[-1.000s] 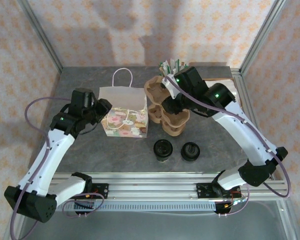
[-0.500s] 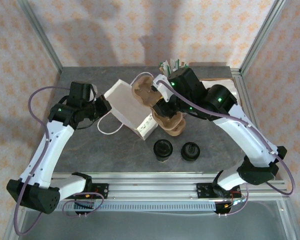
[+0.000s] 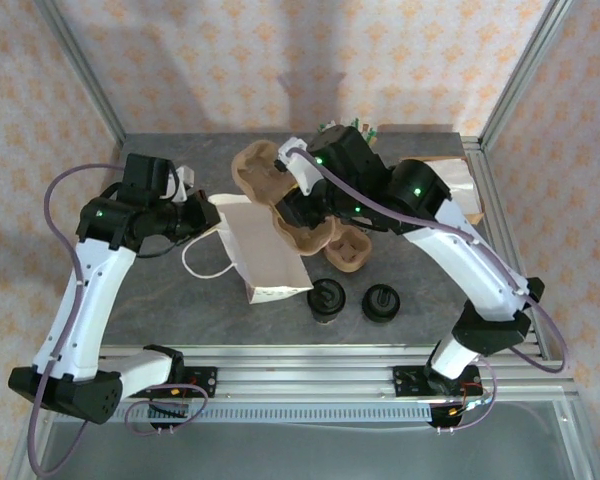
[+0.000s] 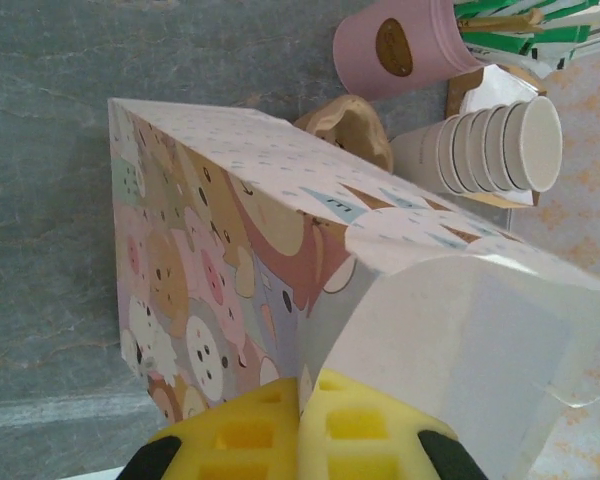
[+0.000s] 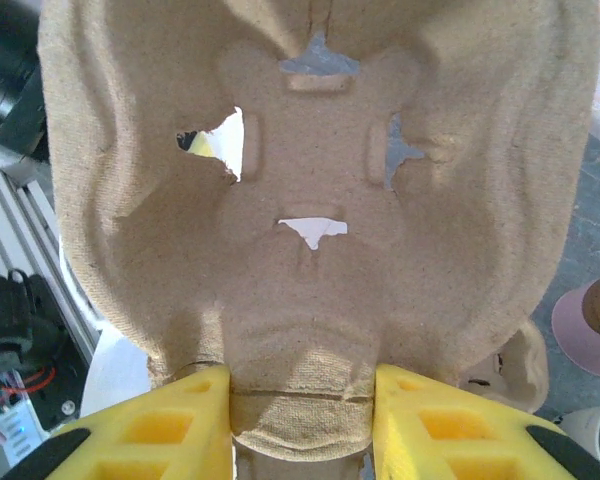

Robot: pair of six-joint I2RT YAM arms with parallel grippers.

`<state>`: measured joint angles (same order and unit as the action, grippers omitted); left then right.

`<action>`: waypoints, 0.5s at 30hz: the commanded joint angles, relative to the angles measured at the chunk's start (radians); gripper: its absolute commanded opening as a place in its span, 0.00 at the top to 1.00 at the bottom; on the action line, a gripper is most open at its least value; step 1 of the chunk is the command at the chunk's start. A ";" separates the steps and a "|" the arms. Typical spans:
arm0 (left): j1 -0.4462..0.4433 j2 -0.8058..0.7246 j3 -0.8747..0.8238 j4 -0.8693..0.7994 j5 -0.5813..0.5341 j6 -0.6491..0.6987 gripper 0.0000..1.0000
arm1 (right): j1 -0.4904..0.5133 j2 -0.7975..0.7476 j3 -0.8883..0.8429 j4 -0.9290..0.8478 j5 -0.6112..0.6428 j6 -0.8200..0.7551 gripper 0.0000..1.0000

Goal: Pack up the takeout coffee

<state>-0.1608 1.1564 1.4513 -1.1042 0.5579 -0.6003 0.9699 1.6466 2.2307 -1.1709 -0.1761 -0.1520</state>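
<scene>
Bag of white patterned paper is pinched by the left claw; the right claw pinches a brown cardboard cup tray near a black-lidded paper cup.

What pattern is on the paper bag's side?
Pastel cartoon characters on the paper bag; clearest in the left wrist view.

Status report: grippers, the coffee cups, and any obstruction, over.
Left gripper shut on paper bag, bag upright. Right gripper holding pulp cup carrier, raised. Two lidded coffee cups on table, untouched.
</scene>
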 commanded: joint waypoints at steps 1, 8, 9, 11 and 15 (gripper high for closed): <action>0.010 -0.046 -0.050 -0.018 -0.018 -0.040 1.00 | 0.004 0.040 0.071 -0.012 0.039 0.089 0.65; 0.008 -0.103 -0.158 0.059 -0.008 -0.161 1.00 | 0.007 0.111 0.150 -0.023 0.037 0.243 0.65; 0.007 -0.109 -0.164 0.064 -0.009 -0.167 1.00 | 0.013 0.114 0.149 -0.017 0.033 0.245 0.65; 0.008 -0.116 -0.161 0.059 -0.004 -0.179 1.00 | 0.037 0.120 0.141 -0.006 0.050 0.250 0.65; 0.007 -0.127 -0.154 0.045 -0.017 -0.179 1.00 | 0.089 0.152 0.161 -0.013 0.060 0.250 0.65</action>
<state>-0.1608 1.0531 1.2922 -1.0809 0.5571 -0.7532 1.0241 1.7775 2.3569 -1.1748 -0.1444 0.0677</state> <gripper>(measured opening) 0.043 0.348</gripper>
